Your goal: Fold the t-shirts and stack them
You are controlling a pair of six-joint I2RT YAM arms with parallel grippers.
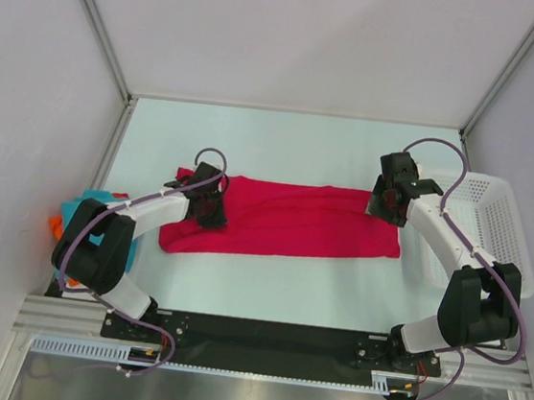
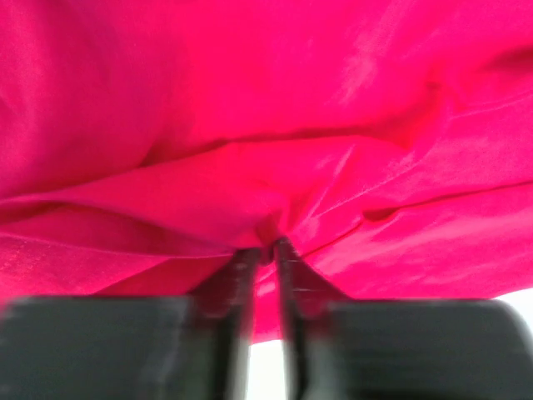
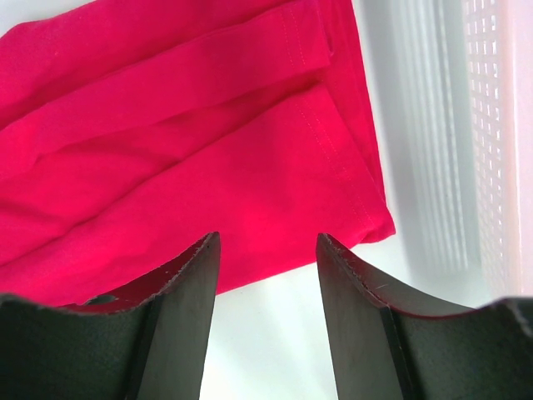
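The crimson-pink t-shirt (image 1: 289, 220) lies folded into a long band across the middle of the table. My left gripper (image 1: 211, 213) is at its left end. In the left wrist view the fingers (image 2: 268, 248) stand close together with a pucker of the crimson cloth (image 2: 250, 125) pinched between their tips. My right gripper (image 1: 388, 206) hovers over the shirt's right end. Its jaws (image 3: 268, 242) stand wide apart with nothing between them, just above the hemmed near corner (image 3: 366, 218). A teal-blue t-shirt (image 1: 85, 206) and an orange one (image 1: 55, 225) lie bunched at the table's left edge, partly hidden by the left arm.
A white mesh basket (image 1: 498, 219) stands at the right edge of the table, close beside the right arm, and shows in the right wrist view as a perforated wall (image 3: 491, 125). White table surface (image 1: 276, 288) runs between the shirt and the arm bases.
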